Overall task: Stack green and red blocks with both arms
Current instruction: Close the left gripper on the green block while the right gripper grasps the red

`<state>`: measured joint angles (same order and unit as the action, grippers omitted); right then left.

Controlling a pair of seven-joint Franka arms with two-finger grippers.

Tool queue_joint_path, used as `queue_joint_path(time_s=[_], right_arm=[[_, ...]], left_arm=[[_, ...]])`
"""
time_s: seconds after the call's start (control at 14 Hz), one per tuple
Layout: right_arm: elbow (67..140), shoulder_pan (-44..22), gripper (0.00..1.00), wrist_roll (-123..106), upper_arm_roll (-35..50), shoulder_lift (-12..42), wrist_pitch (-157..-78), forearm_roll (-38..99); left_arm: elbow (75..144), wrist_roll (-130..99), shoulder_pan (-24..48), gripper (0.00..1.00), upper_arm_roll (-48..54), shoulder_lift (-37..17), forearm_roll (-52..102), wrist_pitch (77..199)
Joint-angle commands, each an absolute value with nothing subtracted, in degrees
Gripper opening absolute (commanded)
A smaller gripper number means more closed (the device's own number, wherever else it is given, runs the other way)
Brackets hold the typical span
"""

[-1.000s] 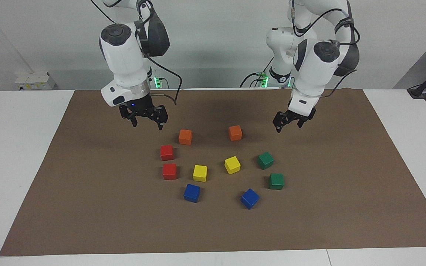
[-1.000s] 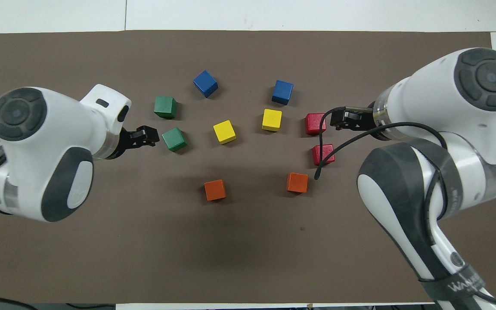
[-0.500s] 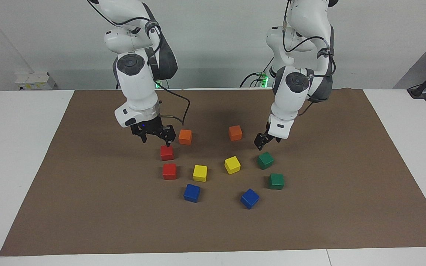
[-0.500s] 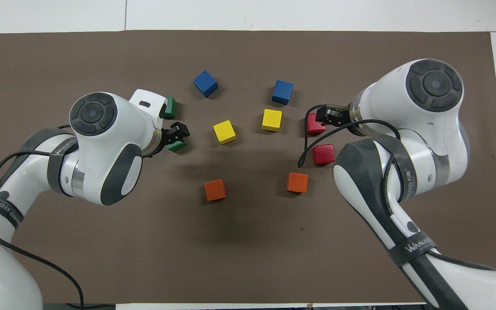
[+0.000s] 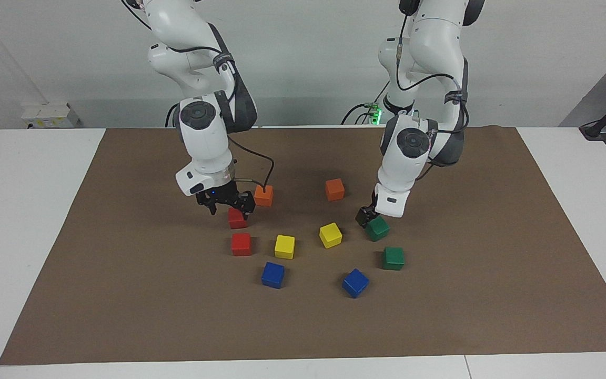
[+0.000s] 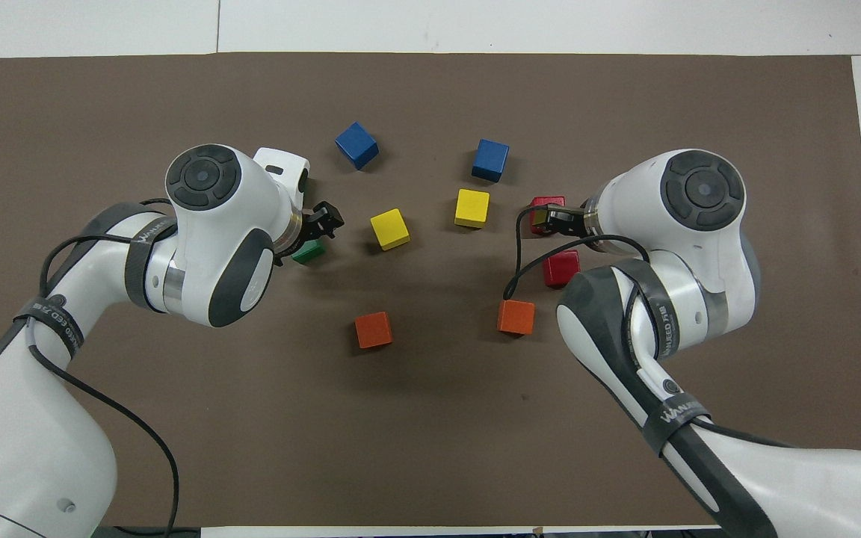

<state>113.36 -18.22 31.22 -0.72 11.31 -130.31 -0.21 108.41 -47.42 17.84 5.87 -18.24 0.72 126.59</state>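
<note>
Two red blocks lie toward the right arm's end, one (image 5: pixel 237 219) nearer to the robots than the other (image 5: pixel 241 244). My right gripper (image 5: pixel 230 206) is open and hangs well above the farther red block. In the overhead view that gripper (image 6: pixel 550 218) covers part of the farther red block (image 6: pixel 548 203). Two green blocks lie toward the left arm's end, one (image 5: pixel 377 228) nearer than the other (image 5: pixel 393 258). My left gripper (image 5: pixel 369 217) is open and down at the nearer green block (image 6: pixel 308 252). The left arm hides the farther green block in the overhead view.
Two orange blocks (image 5: pixel 263 195) (image 5: pixel 334 189) lie nearest the robots. Two yellow blocks (image 5: pixel 284 246) (image 5: pixel 330 235) lie in the middle, and two blue blocks (image 5: pixel 273 275) (image 5: pixel 355 282) lie farthest. All rest on a brown mat (image 5: pixel 124 295).
Both arms have come down and inward. The right gripper dropped toward the farther red block, the left gripper to the nearer green block. No block has moved.
</note>
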Motion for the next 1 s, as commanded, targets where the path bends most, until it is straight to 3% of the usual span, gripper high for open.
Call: queue_joint_path(time_s=[0.0,0.57,0.64,0.71,0.79,0.86,0.93], right_arm=[[117.24,-18.81,1.00,29.45,-0.70,10.29,-133.15,0.18],[123.31,-19.34,1.00,19.25,-0.79,8.70,-137.81,0.18],[123.48,-19.34,1.00,18.64,-0.79,8.79,-137.90,0.18],[123.83,-19.25,1.00,17.76,-0.70,8.88,-137.99,0.18],[124.19,-19.25,1.00,17.58,-0.79,8.96,-138.60,0.18],[124.62,-19.25,1.00,17.32,-0.79,8.88,-139.56,0.18],[124.98,-19.25,1.00,16.71,-0.79,8.96,-139.83,0.18]], left_arm=[[109.50,-49.74,18.28,1.00,5.19,-18.72,-0.53,129.71],[110.56,-52.03,18.19,1.00,5.27,-20.92,-0.26,132.27],[110.91,-52.03,18.19,0.95,5.27,-20.83,-0.26,132.36],[111.18,-52.03,18.19,0.80,5.27,-20.74,-0.26,132.54],[111.44,-52.03,18.28,0.55,5.27,-20.66,-0.18,132.54],[111.71,-51.77,18.37,0.09,5.27,-20.57,-0.26,132.19],[111.80,-51.33,18.37,0.00,5.27,-20.48,-0.26,132.10]])
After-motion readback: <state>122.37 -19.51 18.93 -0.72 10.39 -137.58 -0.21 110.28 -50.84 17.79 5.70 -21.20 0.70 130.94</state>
